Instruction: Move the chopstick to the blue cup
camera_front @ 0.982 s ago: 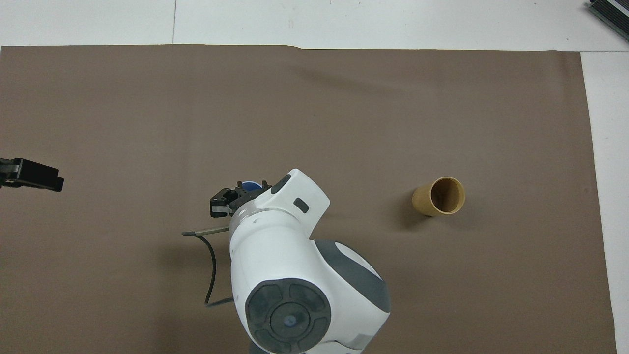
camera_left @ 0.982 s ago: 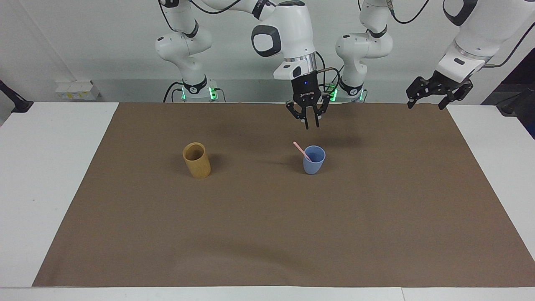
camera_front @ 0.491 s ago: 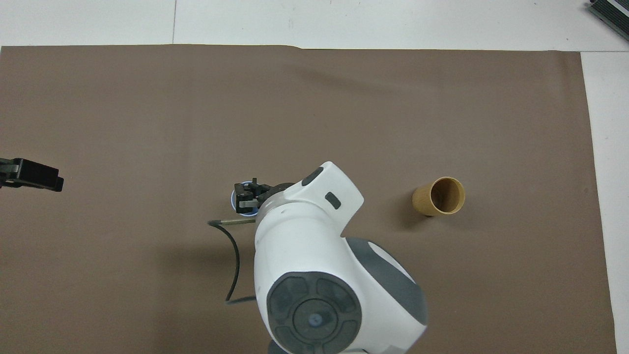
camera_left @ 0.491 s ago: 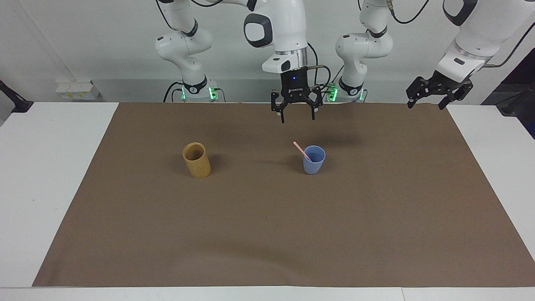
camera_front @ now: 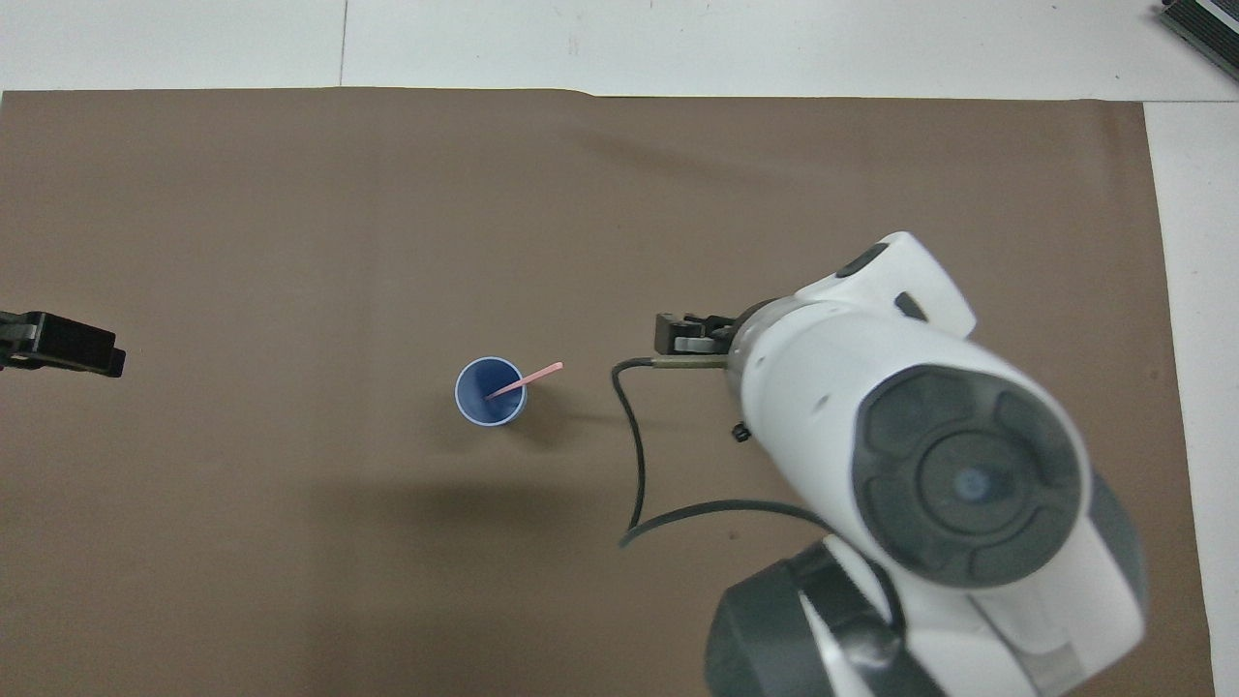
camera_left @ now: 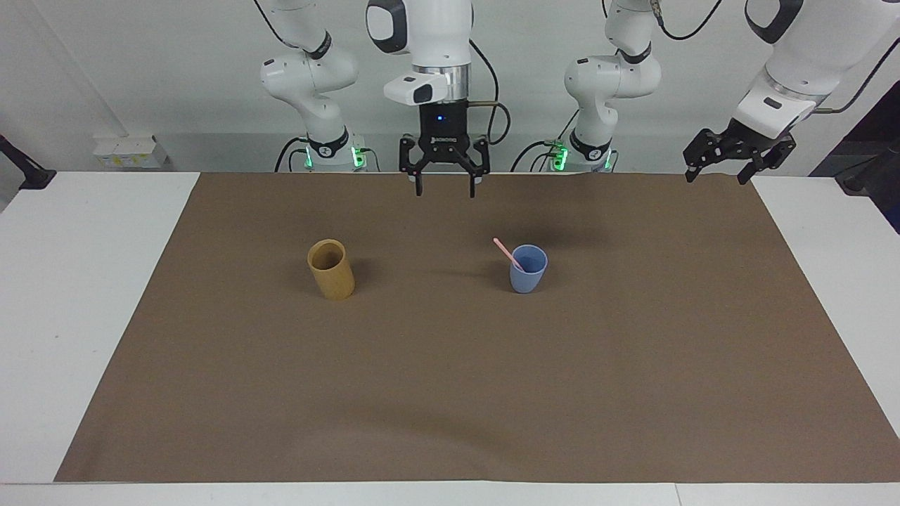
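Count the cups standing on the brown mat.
2. The blue cup stands mid-mat with the pink chopstick leaning in it. The tan cylindrical holder stands toward the right arm's end; in the overhead view that arm hides it.

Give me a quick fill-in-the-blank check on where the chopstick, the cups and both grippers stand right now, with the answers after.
1. The thin pale pink chopstick stands leaning inside the small light blue plastic cup, so the transfer looks ____.
2. The right gripper, fingers open, holds ____.
3. The tall tan bamboo-like cylindrical holder stands toward the ____ arm's end of the table.
4. The left gripper waits open above the brown mat's ____.

Answers: done; nothing; right; edge
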Robot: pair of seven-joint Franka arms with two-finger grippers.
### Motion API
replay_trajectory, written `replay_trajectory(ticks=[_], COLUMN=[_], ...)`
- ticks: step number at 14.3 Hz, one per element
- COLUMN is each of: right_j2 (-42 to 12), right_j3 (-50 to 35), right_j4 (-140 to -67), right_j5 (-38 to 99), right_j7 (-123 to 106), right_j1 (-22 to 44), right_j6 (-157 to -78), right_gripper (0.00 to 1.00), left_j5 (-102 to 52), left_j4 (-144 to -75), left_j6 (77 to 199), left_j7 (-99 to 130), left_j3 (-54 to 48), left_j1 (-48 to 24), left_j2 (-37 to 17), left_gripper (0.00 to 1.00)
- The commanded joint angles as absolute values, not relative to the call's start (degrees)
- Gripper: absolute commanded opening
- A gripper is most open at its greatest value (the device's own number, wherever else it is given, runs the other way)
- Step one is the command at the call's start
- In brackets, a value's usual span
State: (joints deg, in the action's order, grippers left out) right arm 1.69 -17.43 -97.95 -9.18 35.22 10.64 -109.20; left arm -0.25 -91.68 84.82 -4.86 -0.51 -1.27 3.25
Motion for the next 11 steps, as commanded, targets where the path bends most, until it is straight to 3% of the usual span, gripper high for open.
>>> replay_trajectory(ticks=[1, 4, 11], right_j2=[3.9, 4.0, 1.7], right_j3=[-18.0, -17.7, -16.8], right_j4=[-99.8, -99.1, -90.7], right_j5=[-5.2, -2.6, -1.2], right_j7=[24.6, 16.8, 8.5], right_j1=[3.3, -2.7, -8.4], right_j6=[-105.6, -102.4, -94.4], right_gripper=[1.0, 1.0, 1.0], left_j5=[-1.0, -1.0, -1.0], left_j4=[-91.5, -91.5, -91.5], left_j6=[84.1, 84.1, 84.1], left_j7=[-5.4, -5.4, -5.4], left_j3=[-0.6, -0.6, -0.6], left_j1=[-0.7, -0.7, -0.7], left_j2=[3.8, 3.8, 3.8], left_gripper=[1.0, 1.0, 1.0])
